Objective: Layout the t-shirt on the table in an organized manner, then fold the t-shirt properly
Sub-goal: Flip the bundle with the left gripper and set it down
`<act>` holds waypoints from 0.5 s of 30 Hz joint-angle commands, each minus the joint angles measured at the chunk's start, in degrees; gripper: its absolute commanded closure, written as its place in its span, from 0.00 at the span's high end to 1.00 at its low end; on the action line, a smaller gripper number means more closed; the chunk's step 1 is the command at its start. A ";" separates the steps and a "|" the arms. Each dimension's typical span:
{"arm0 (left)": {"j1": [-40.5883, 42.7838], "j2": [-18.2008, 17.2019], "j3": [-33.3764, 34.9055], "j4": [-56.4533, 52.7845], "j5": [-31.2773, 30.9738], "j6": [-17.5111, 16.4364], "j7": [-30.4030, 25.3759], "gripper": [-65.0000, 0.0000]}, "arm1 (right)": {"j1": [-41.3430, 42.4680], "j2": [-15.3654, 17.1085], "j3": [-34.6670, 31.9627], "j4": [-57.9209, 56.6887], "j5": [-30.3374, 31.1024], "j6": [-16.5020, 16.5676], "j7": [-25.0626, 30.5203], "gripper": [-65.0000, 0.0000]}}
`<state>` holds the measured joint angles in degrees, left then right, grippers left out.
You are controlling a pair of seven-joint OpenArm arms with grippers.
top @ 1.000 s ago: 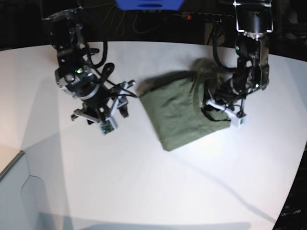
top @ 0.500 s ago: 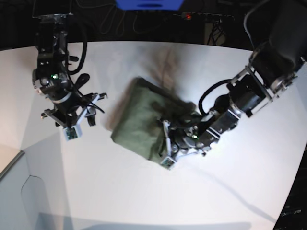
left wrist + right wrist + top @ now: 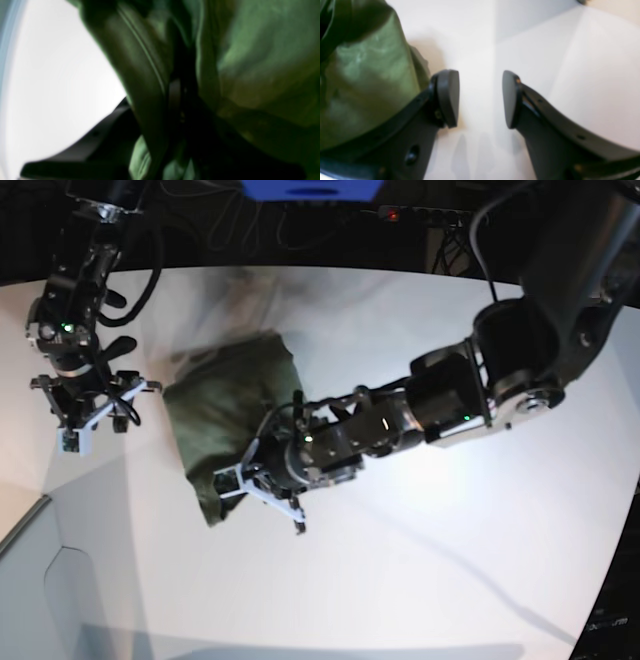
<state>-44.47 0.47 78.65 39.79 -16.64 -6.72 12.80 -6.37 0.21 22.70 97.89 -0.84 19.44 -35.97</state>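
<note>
The olive-green t-shirt [image 3: 225, 405] lies bunched in a folded heap on the white table [image 3: 430, 560], left of centre. My left arm stretches across from the right, and its gripper [image 3: 252, 480] is shut on the heap's near edge. In the left wrist view, blurred green cloth [image 3: 250, 62] fills the middle and right of the frame; both dark fingers show at the bottom, one on each side of the pinched cloth. My right gripper [image 3: 95, 425] hovers open just left of the shirt. In the right wrist view its pads [image 3: 448, 97] stand apart over bare table, with the t-shirt [image 3: 365, 75] beside the left finger.
A blue object [image 3: 310, 188], a power strip with a red light [image 3: 392, 215] and cables sit past the table's far edge. A grey panel [image 3: 40, 590] lies below the table's front-left edge. The left arm's bulky links [image 3: 500, 380] span the table's right half.
The left gripper has dragged the t-shirt leftward and nearer across the table. The right arm has backed away to the far left, still open.
</note>
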 commanded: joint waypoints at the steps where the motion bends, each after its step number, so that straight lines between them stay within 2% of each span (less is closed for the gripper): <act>1: -1.47 1.60 -0.19 -0.54 1.83 0.52 -1.41 0.00 | 0.61 0.19 0.99 1.15 0.53 -0.06 1.46 0.43; 3: -0.41 3.62 -0.28 -2.12 5.96 0.00 -2.20 0.00 | 0.61 -0.16 2.84 1.15 0.53 -0.06 1.46 0.43; 6: 0.12 6.17 -0.54 -4.85 10.80 -6.25 -3.96 0.00 | -0.53 -0.16 4.77 1.23 0.53 -0.06 1.46 0.43; 8: 1.35 8.01 -0.72 -7.48 12.56 -9.24 -4.23 0.00 | -1.15 -0.16 5.13 1.32 0.53 -0.06 1.46 0.43; 15: 0.20 8.53 -0.72 -11.70 13.00 -8.88 -4.40 0.01 | -3.69 -0.25 5.04 2.82 0.53 -0.06 1.46 0.43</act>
<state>-42.39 8.54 78.15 27.83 -4.03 -15.86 7.75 -10.41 -0.47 27.68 99.39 -0.86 19.46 -35.94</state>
